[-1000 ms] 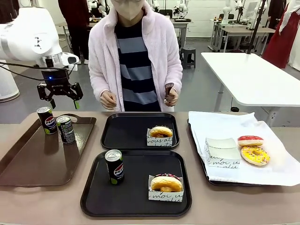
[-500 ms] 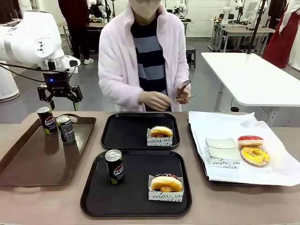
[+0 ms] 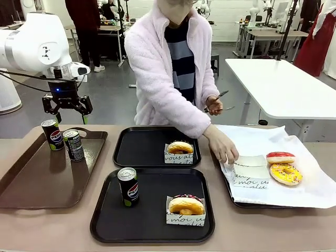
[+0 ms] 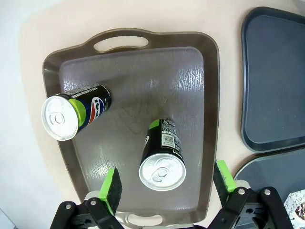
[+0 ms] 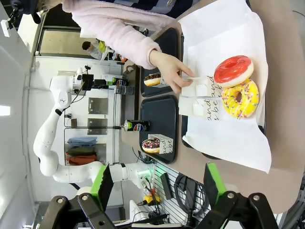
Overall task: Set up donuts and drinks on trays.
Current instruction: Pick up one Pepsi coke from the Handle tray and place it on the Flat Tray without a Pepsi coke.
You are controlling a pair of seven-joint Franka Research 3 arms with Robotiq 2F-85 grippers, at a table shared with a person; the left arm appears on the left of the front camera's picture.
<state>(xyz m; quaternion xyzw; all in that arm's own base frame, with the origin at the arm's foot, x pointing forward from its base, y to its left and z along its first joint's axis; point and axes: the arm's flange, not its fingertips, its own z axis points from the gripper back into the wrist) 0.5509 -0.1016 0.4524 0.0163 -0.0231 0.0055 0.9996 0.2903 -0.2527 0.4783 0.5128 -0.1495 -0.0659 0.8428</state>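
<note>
My left gripper point(image 3: 72, 117) hangs open above the far end of a brown tray point(image 3: 31, 178), over two drinks point(image 3: 51, 134) point(image 3: 74, 145). In the left wrist view its green pads point(image 4: 112, 187) flank the nearer can point(image 4: 162, 160) from above without touching it; the other can point(image 4: 76, 114) stands to the left. The near black tray point(image 3: 105, 220) holds a can point(image 3: 128, 187) and a sleeved donut point(image 3: 186, 205). On the far black tray point(image 3: 136, 149) lies one sleeved donut point(image 3: 180, 148). My right gripper point(image 5: 157, 183) is open, high above the table.
A white-paper-lined tray point(image 3: 247, 136) at the right carries a red donut point(image 3: 280, 157), a yellow donut point(image 3: 285, 174) and paper sleeves point(image 3: 249, 170). The person's hand point(image 3: 224, 149) rests on the sleeves; the other hand holds tongs point(image 3: 219, 96). A white table point(image 3: 283, 84) stands behind.
The person leaned toward the right and brought one hand down onto the paper sleeves. My left gripper stayed nearly still, open.
</note>
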